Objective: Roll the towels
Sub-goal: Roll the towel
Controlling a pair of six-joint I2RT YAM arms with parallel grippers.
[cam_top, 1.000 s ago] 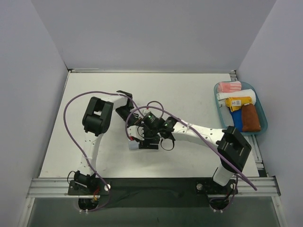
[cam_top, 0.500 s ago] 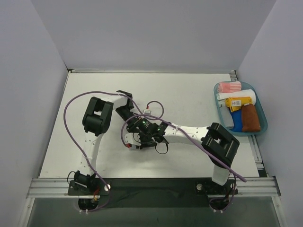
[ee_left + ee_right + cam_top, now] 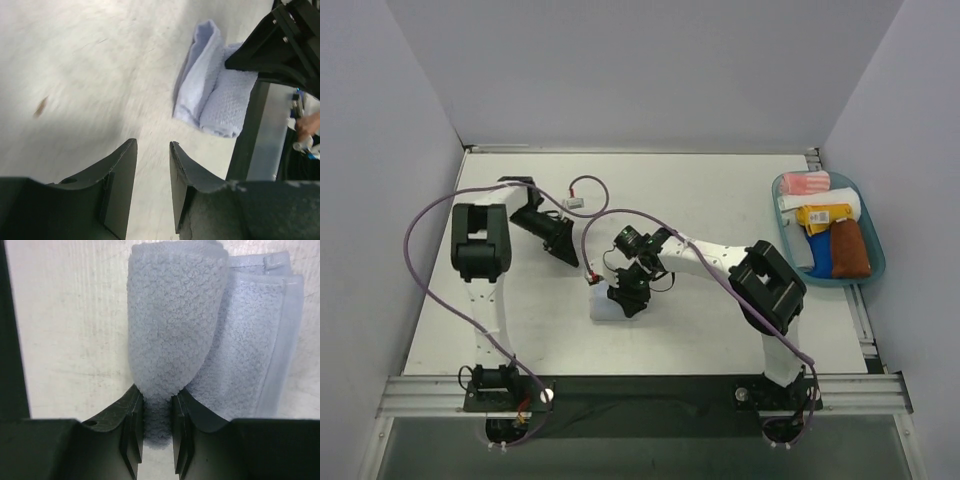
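Clamping the half-rolled blue towel [image 3: 170, 315] at mid-frame of the top view, the right gripper [image 3: 157, 402] has a flat flap left to wind. The left gripper [image 3: 152, 150] hovers, jaws apart, empty. The brown towel [image 3: 850, 250] waits in the tray [image 3: 775, 200], far right.

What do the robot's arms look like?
The left arm and right arm are white, with chunky black joint blocks. A purple cable loops along each. The left tool and right tool are black, each with two curved fingers.

Bright even light — left-wrist blur
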